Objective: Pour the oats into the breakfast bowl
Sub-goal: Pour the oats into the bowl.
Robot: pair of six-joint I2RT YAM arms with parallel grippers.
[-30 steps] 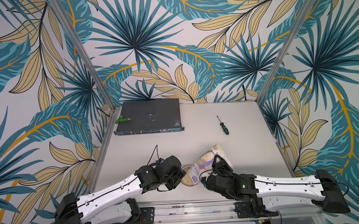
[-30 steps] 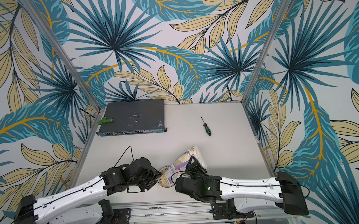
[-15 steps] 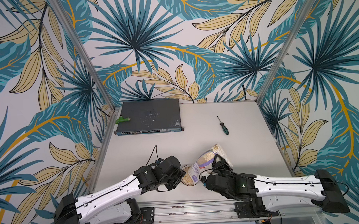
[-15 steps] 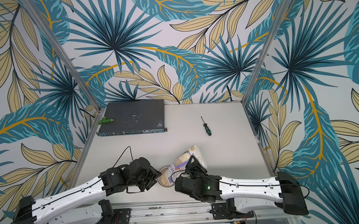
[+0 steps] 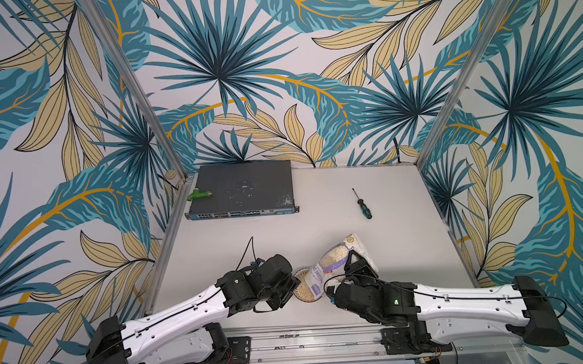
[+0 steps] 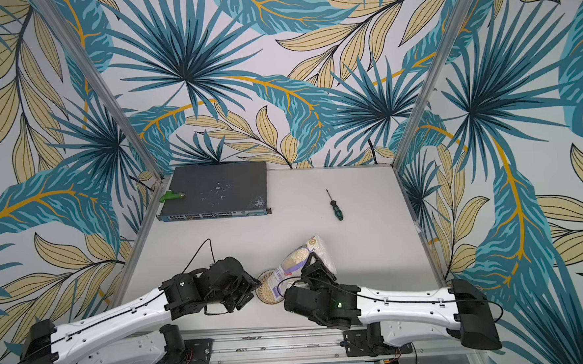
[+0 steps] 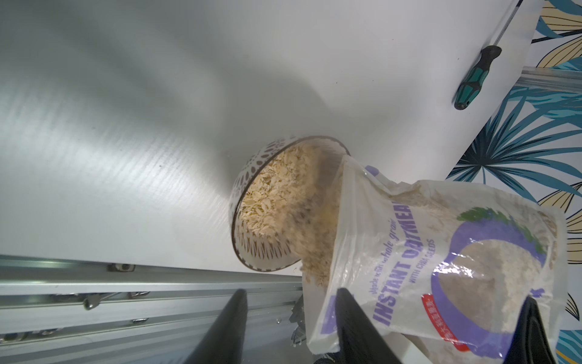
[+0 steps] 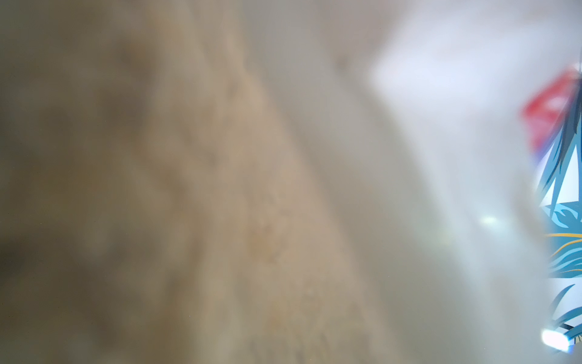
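The oats are in a clear bag with a white-and-purple label [image 5: 333, 259] [image 6: 296, 259] [image 7: 441, 268]. The bag is tilted with its open mouth over the breakfast bowl [image 5: 298, 275] [image 6: 261, 279] [image 7: 252, 164]. Pale flakes [image 7: 274, 195] fill the bowl and stream from the bag's mouth. My right gripper [image 5: 354, 260] [image 6: 316, 262] is shut on the bag's upper part; one of its fingers [image 7: 532, 327] shows in the left wrist view. My left gripper [image 5: 294, 282] [image 6: 256, 284] [image 7: 291, 291] stands open beside the bowl, holding nothing. The right wrist view is a blur of bag and flakes.
A dark network switch [image 5: 241, 190] lies at the back left with a green plug [image 5: 198, 194] on it. A green-handled screwdriver [image 5: 363, 204] [image 7: 475, 78] lies behind the bag. The aluminium rail [image 5: 291, 340] runs along the front edge close to the bowl.
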